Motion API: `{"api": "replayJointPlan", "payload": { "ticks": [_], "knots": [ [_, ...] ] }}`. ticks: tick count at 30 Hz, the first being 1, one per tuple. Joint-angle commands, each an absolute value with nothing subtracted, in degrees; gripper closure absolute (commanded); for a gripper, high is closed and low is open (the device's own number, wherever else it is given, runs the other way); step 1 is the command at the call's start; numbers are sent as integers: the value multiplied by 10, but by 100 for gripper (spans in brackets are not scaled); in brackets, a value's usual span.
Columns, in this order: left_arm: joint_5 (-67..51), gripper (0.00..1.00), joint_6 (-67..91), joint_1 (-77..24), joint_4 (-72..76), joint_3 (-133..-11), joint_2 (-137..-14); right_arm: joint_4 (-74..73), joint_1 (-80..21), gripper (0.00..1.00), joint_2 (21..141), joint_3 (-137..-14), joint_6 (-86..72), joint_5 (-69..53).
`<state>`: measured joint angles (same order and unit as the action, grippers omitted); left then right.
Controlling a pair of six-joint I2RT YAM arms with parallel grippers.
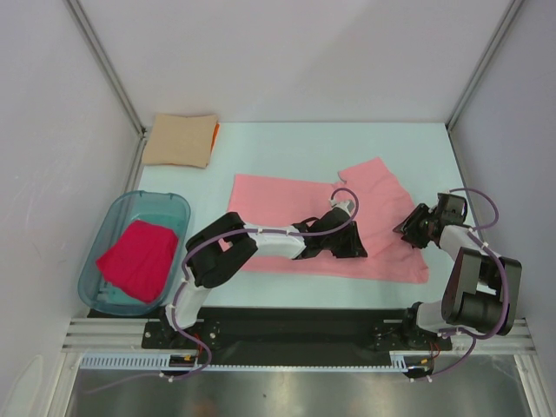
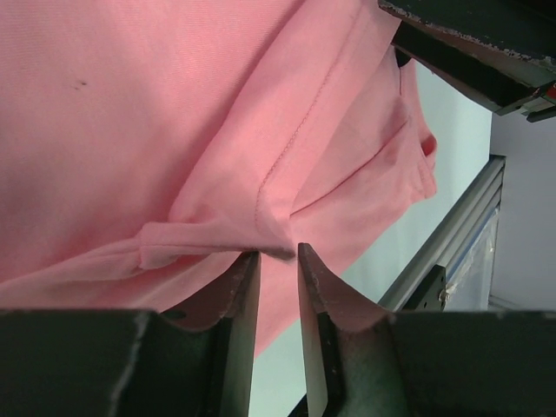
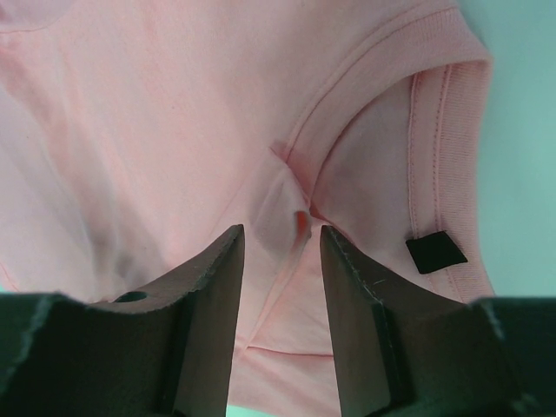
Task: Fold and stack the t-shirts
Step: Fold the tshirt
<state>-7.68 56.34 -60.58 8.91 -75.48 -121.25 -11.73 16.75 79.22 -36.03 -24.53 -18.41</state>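
A salmon-pink t-shirt (image 1: 287, 217) lies spread over the middle of the table, its collar end to the right. My left gripper (image 1: 352, 250) is low on its near edge. In the left wrist view its jaws (image 2: 278, 252) stand narrowly apart, closing on a small fold of the pink cloth at their tips. My right gripper (image 1: 407, 228) sits at the shirt's right end. In the right wrist view its open jaws stand around a puckered ridge of cloth just beside the collar (image 3: 434, 104) and the small dark label (image 3: 436, 252).
A folded tan t-shirt (image 1: 180, 139) lies at the back left with an orange one (image 1: 215, 132) showing under it. A translucent teal tub (image 1: 95, 261) at the left holds a crumpled crimson-pink t-shirt (image 1: 137, 259). White walls enclose the table.
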Motion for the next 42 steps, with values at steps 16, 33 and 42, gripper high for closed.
{"api": "replayJointPlan", "payload": {
  "ticks": [16,33,42],
  "knots": [
    [-98,78,563,-602,99,-787,-1210,-104,178,58,795,-389,-239,-159],
    [-101,95,564,-598,98,-780,-1213,-77,181,67,803,-381,-240,-167],
    [-98,98,567,-597,98,-780,-1215,-73,185,79,810,-380,-241,-181]
  ]
}}
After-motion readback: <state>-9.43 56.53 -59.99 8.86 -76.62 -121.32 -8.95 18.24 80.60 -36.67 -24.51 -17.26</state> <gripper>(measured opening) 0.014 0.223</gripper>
